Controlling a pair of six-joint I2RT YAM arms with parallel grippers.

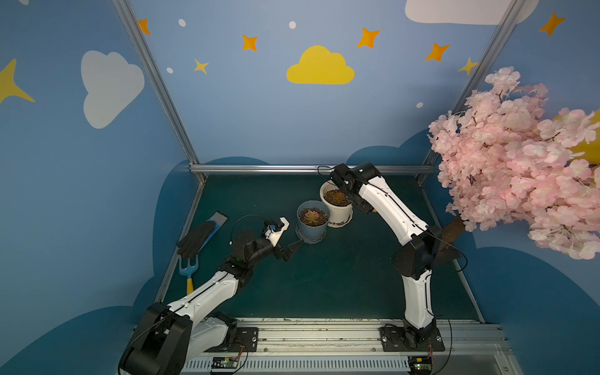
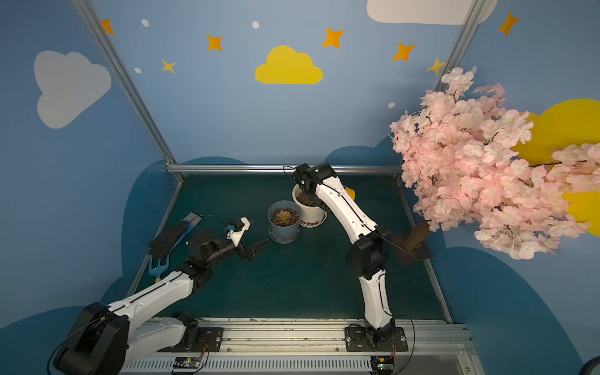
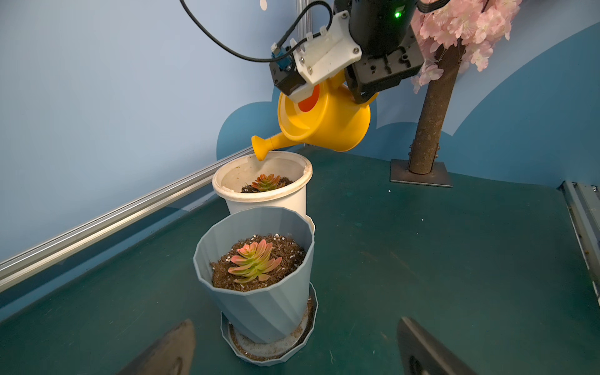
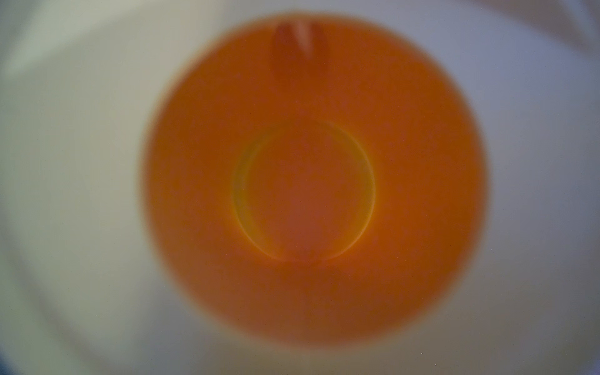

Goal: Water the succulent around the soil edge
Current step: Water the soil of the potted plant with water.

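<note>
Watering can (image 3: 324,123) hangs from right gripper (image 3: 361,94), spout over white pot (image 3: 269,204) rim.

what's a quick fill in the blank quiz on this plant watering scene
1. The right gripper is shut on the ____ watering can.
2. Its spout tips down over the rim of the ____ pot.
3. The left gripper, facing the blue-grey pot, is ____.
Missing words: yellow; white; open
</note>
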